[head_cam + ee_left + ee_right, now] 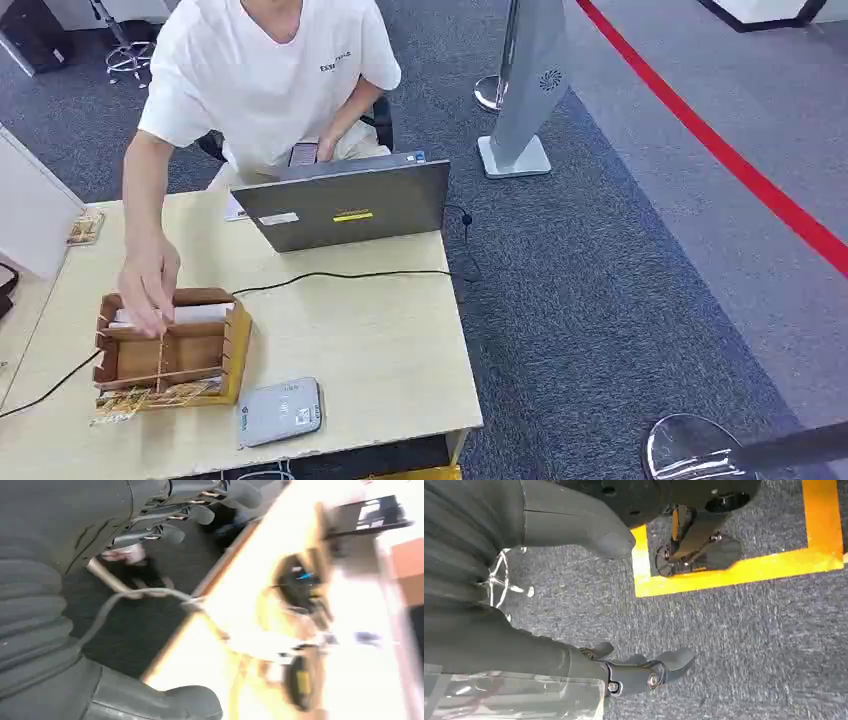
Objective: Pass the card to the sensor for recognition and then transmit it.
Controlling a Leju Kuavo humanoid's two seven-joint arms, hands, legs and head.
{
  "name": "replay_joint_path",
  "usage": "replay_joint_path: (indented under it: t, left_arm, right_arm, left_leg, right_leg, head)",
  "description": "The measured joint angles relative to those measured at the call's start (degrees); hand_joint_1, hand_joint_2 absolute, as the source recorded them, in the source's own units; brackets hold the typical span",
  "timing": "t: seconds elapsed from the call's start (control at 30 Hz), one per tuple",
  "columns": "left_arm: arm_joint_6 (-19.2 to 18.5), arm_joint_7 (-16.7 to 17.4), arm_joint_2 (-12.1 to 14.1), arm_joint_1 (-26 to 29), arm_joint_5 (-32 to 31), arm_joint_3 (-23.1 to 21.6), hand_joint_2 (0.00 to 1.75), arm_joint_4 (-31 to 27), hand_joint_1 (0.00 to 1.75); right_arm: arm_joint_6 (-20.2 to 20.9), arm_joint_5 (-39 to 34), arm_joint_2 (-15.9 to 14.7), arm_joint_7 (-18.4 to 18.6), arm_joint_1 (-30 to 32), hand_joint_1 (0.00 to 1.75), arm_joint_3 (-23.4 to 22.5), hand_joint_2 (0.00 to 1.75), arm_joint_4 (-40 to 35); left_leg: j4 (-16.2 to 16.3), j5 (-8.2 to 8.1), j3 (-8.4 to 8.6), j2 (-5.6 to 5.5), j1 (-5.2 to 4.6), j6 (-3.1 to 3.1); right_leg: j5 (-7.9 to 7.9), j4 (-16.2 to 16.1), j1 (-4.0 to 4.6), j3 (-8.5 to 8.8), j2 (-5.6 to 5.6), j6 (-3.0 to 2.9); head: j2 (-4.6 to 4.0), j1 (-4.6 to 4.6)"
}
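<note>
Head view: near the worktop's (380, 350) front edge lies the grey sensor (279, 410); just behind it, a wooden box (170, 350) holding white cards (200, 313), a person's hand (148, 285) reaching in. Further back, a laptop (345, 205). Left robot hand (165, 515) and right robot hand (624, 672): fingers apart, holding nothing.

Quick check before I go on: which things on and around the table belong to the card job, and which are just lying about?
For the job:
wooden card box, where a person's hand is reaching in
white cards in the box
grey sensor pad at the table's near edge
left hand and right hand, both holding nothing

Lying about:
laptop
black cable
white floor stand
</note>
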Motion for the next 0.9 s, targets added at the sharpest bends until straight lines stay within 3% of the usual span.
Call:
replay_joint_path:
  t: [0.17,0.23,0.3,0.4,0.6,0.9]
  left_arm:
    - [0.04,-0.02,0.02,-0.01,-0.13,-0.02,1.75,-0.33,0.0]
    - [0.83,-0.44,0.91,-0.46,-2.44,-0.65,1.75,-5.42,0.0]
    - [2.64,-1.29,5.33,-3.92,-10.65,-4.57,1.75,-18.45,0.0]
    - [3.17,-1.57,6.91,-5.41,-14.69,-6.17,1.75,-22.05,0.0]
    - [4.02,-2.21,10.16,-9.56,-24.51,-8.85,1.75,-27.05,0.0]
    - [4.39,-0.87,13.44,-14.98,-38.24,-13.0,1.75,-27.25,0.0]
  right_arm:
    - [0.07,0.07,0.0,0.04,0.0,0.0,0.0,1.75,0.0]
    - [0.31,1.09,-0.04,0.3,-0.01,0.0,0.07,1.75,0.13]
    - [1.27,4.32,-0.24,1.64,-0.03,0.0,0.7,1.75,0.76]
    - [1.35,5.59,-0.28,2.21,0.04,0.0,1.33,1.75,0.98]
    - [2.18,8.74,-0.28,3.41,0.07,0.0,2.58,1.75,1.38]
    - [2.56,11.32,-0.39,4.92,0.08,0.0,3.67,1.75,1.57]
  left_leg:
    - [0.0,0.0,0.0,0.0,0.0,0.0]
    - [0.0,0.0,0.0,0.0,0.0,0.0]
    - [0.0,0.01,0.03,0.03,0.0,-0.01]
    - [0.0,0.01,0.02,0.03,0.0,-0.01]
    - [0.0,0.01,0.04,0.02,-0.01,-0.01]
    - [0.01,0.01,0.09,0.18,-0.01,-0.01]
  right_leg:
    - [0.0,0.0,0.0,0.0,0.0,0.0]
    - [0.0,0.0,0.0,0.0,0.0,0.0]
    - [0.01,0.01,0.0,0.01,0.06,-0.01]
    - [0.01,0.01,0.0,0.01,0.06,-0.01]
    - [0.01,0.01,0.0,0.01,0.05,-0.01]
    - [0.03,0.02,0.0,-0.04,0.23,-0.02]
  head:
    - [0.0,0.0]
    - [0.0,0.0]
    - [0.0,-0.02]
    - [0.0,0.0]
    - [0.0,0.02]
    - [0.0,-0.04]
